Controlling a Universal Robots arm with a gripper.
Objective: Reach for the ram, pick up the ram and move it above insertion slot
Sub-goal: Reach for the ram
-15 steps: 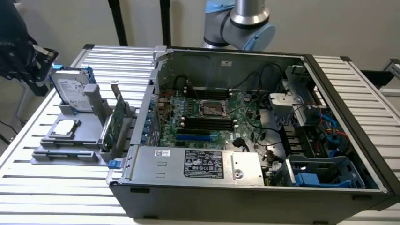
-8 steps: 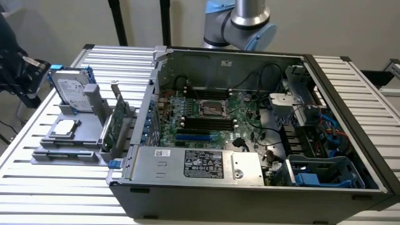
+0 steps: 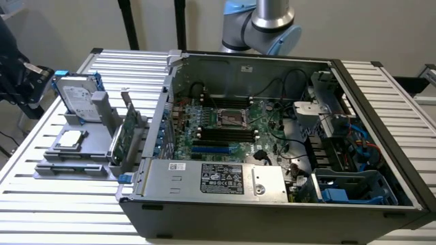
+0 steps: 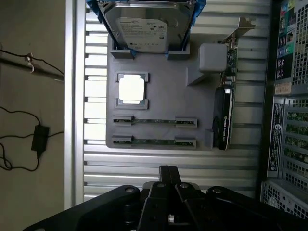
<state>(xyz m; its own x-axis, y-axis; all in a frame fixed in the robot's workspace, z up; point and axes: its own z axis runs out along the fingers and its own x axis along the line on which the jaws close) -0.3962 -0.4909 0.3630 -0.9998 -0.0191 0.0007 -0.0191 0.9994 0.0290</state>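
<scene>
As the wrist view shows, closed pincer (image 4: 168, 169) faces ram (image 4: 155, 142).

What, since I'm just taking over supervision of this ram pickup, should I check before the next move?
1. Hand empty: ok, it holds nothing.
2. Hand open for a grasp: not ok, the fingers are shut together.
3. Ram in place: ok, it lies in the gray holder, with a second stick beside it.
4. Hand apart from the ram: ok, no contact.
5. Computer case open: ok, the motherboard is exposed.
6. Memory slots free: ok, they are empty.
</scene>
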